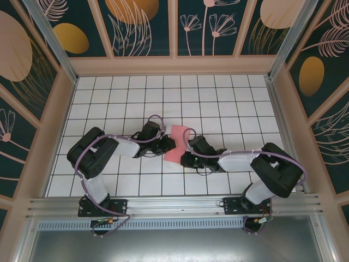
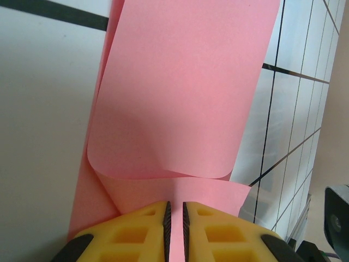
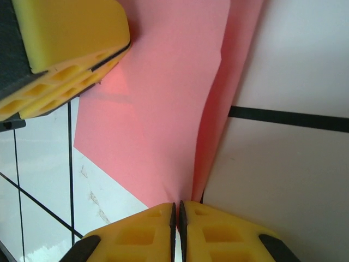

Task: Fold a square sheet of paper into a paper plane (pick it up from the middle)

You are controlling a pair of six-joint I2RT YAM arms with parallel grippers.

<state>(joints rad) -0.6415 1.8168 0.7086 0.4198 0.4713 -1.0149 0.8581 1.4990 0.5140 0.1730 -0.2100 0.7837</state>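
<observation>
2 near-closed pinches on the square sheet of paper: left end effector and right end effector, opposite sides.

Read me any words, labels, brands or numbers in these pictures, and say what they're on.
None can be read. The pink sheet of paper is plain, the white table bears only black grid lines, and the wall panels show plant drawings without lettering.
</observation>
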